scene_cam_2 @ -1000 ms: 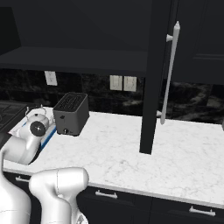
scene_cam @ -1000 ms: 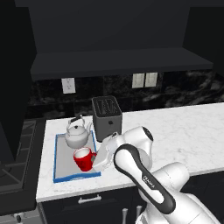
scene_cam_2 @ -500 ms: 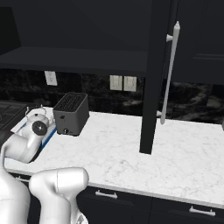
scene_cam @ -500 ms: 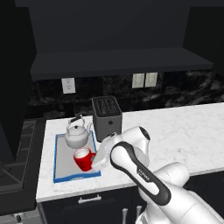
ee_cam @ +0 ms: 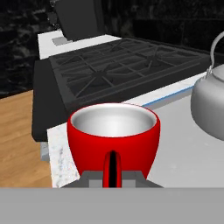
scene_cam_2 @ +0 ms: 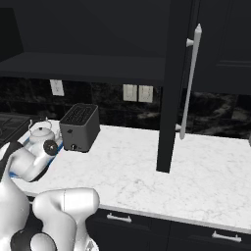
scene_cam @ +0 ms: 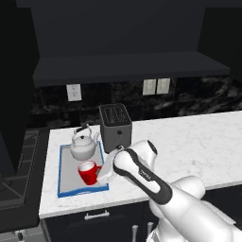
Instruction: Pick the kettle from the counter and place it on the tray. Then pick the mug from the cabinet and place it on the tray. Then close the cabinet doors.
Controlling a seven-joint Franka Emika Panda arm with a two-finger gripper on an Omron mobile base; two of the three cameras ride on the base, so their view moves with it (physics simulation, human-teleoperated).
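Pincer (ee_cam: 113, 177) clamped on the red mug (scene_cam: 88, 172) handle w/ mug down on the tray (scene_cam: 60, 185) next to the kettle (scene_cam: 83, 146), so prob next: let go, back off, then cabinet doors (scene_cam_2: 169, 88).

Black marble backsplash (scene_cam: 189, 97), white wall outlets (scene_cam: 156, 86), black gas stove (ee_cam: 122, 61), wooden floor (ee_cam: 19, 144).

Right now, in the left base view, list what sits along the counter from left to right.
Tray's blue rim → kettle → toaster → bare stretch of the counter.
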